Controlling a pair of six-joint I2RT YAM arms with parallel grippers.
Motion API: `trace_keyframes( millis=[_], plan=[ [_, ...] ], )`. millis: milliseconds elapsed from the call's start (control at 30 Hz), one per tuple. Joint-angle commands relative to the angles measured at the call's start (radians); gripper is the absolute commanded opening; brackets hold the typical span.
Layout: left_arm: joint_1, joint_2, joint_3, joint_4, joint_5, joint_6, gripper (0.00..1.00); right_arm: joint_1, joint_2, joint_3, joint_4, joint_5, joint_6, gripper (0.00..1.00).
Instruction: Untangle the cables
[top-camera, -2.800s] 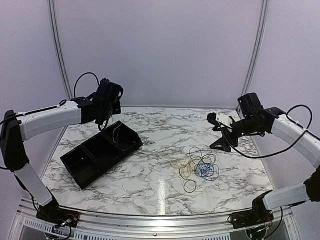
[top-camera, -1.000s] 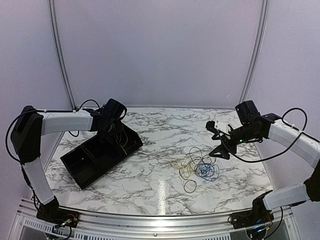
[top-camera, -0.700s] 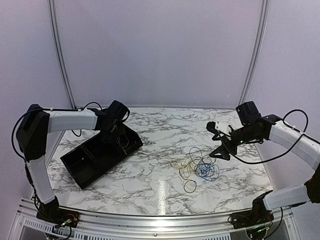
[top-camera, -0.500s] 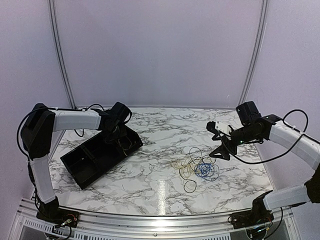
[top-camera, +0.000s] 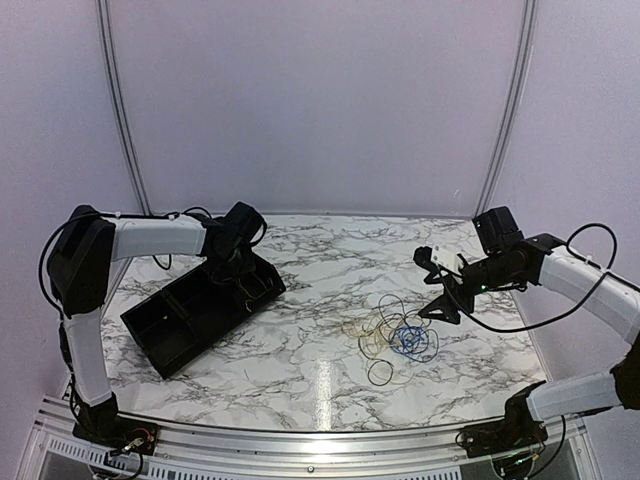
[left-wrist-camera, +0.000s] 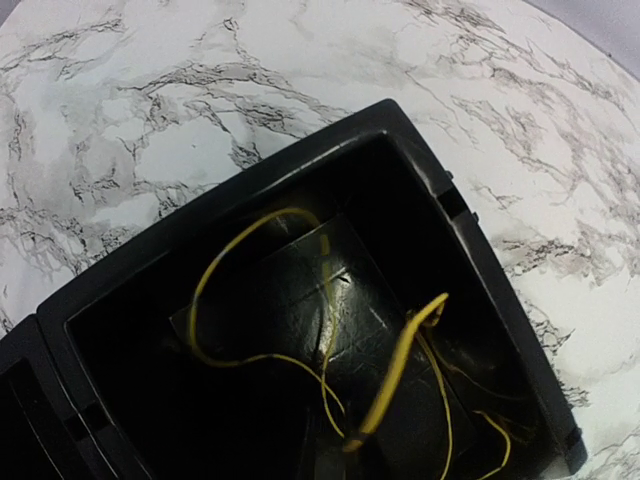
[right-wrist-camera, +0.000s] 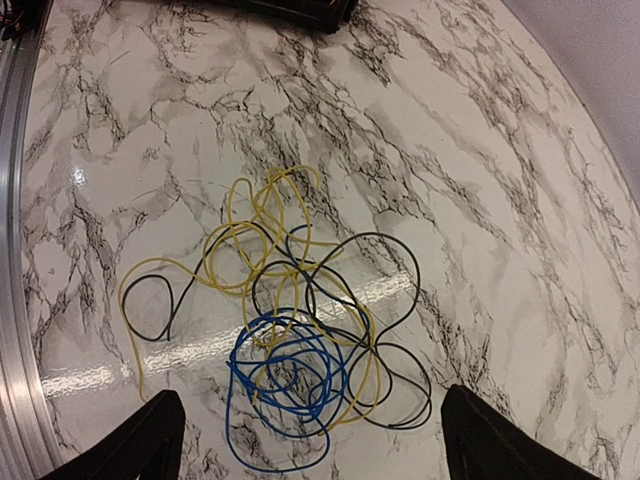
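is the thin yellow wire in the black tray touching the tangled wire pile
Apart. The top view shows a stretch of bare marble table between the black plastic tray holding the thin yellow wire and the tangled wire pile.

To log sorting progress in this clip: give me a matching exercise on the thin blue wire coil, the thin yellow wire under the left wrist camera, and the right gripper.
1. thin blue wire coil
2. thin yellow wire under the left wrist camera
3. right gripper

A. inside an end compartment of the black plastic tray
B. open, above the tangle
C. in the tangle on the marble table

Pairs: 1-C, 2-A, 3-B.
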Motion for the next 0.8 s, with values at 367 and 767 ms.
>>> trace_keyframes(
  millis=[367, 767],
  plan=[
    [0.004, -0.295, 0.029, -0.190, -0.025, 0.016, 0.99, -0.006, 0.024, 0.063, 0.016, -0.053, 0.023, 0.89],
    [-0.143, -0.449, 0.206, -0.226, -0.203, 0.417, 0.99, -0.004, 0.144, 0.174, 0.015, -0.102, 0.040, 0.89]
  ],
)
